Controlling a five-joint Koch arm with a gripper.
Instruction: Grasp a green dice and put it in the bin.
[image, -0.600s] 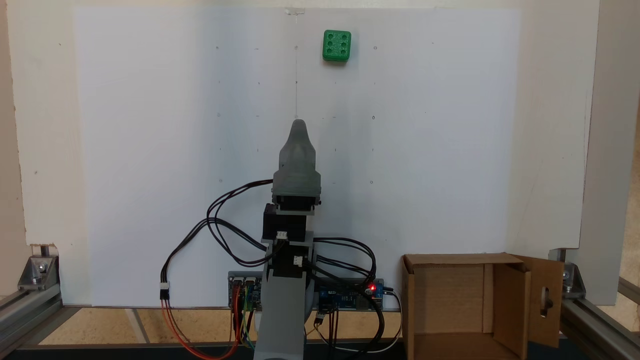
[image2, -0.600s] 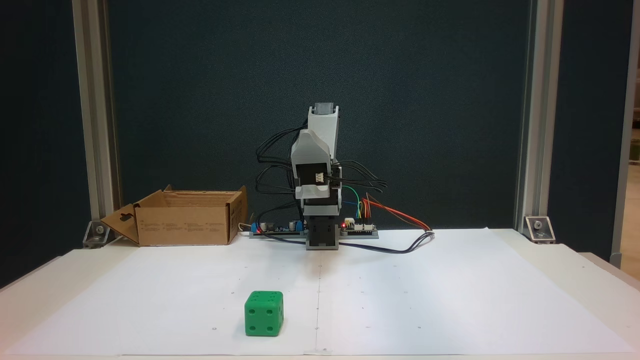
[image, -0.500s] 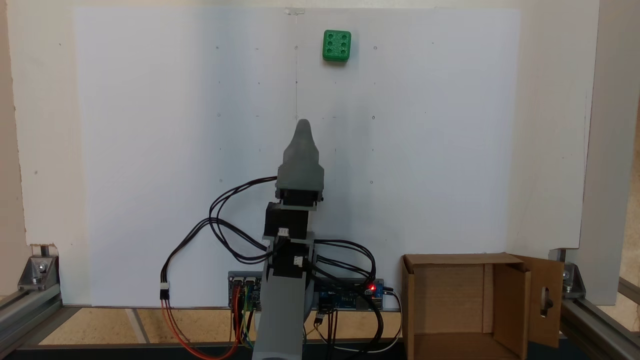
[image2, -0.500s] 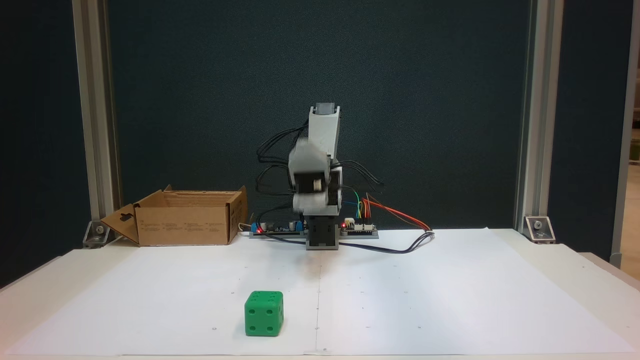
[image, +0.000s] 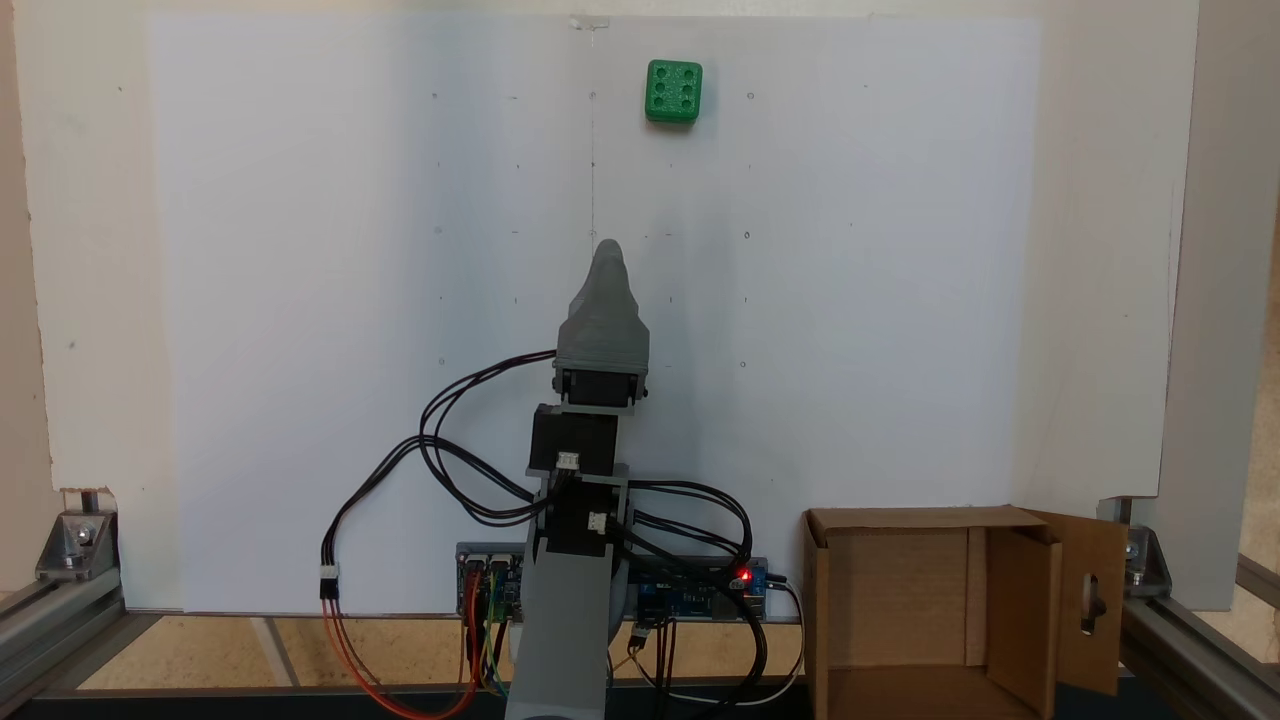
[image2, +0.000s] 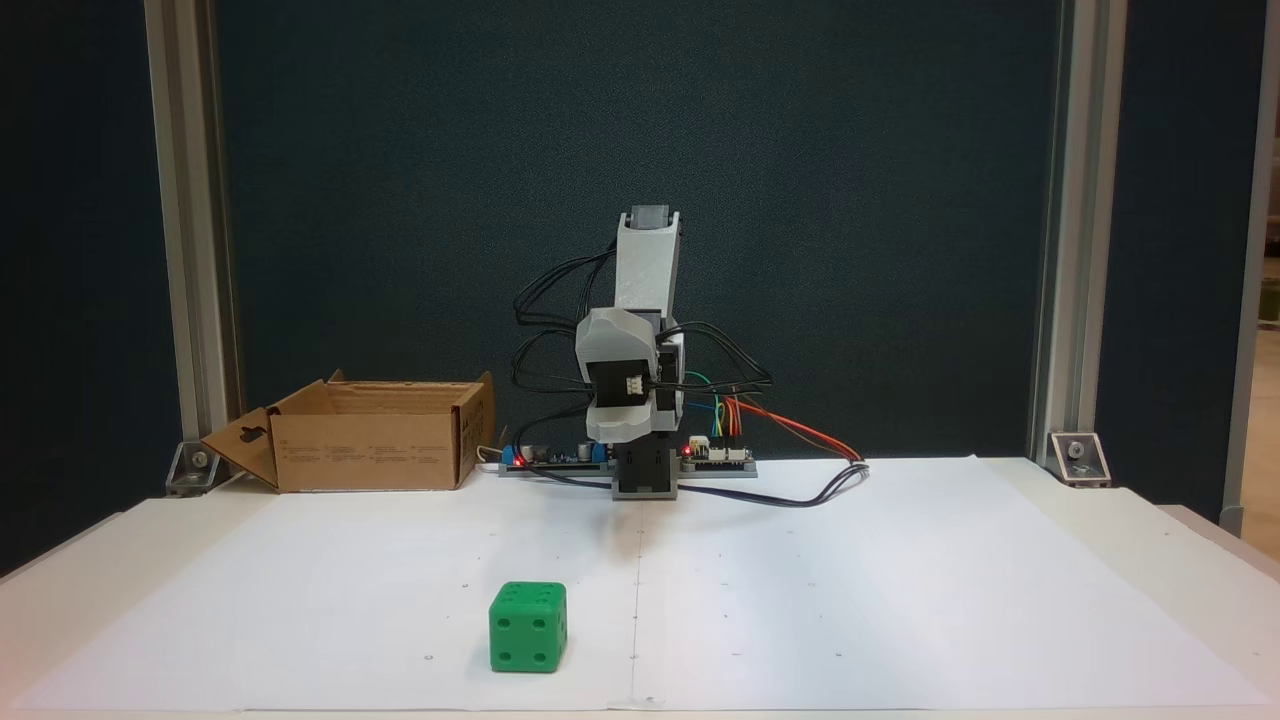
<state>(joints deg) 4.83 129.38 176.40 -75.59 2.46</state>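
- Green dice (image: 673, 91) is the thing to be fetched, and it has not been touched: it sits alone on the white paper sheet (image: 300, 300) at the far end of the desk (image2: 1180, 560) from the arm's base, six pips up in the fixed view from above.
- End effector (image: 606, 250) hangs in the air over the middle of the sheet, folded near the arm's own column, well apart from the dice. From above I see one tapering grey tip, and from the front only the housing (image2: 617, 375), so I cannot tell whether the jaws are parted or closed. Nothing appears to be carried in it.
- Arm (image2: 647, 330) stands upright behind it, with black cables (image: 450, 440) looping down to the circuit boards (image: 700, 590) at the base, where a red light is on.
- Bin (image2: 370, 435), the open cardboard box, rests beside the base at the desk's back edge, one flap with a handle cut-out folded outward. From above it looks empty.
- By my reckoning this is the very start: the reach toward the dice, with grasp and drop still to do.
- Next, I judge, the arm must stretch well forward and slightly toward the bin's side, since the dice lies just off the sheet's centre line, then descend with jaws spread to straddle the cube. The dice is near the sheet's far edge, so the reach may be close to full stretch.
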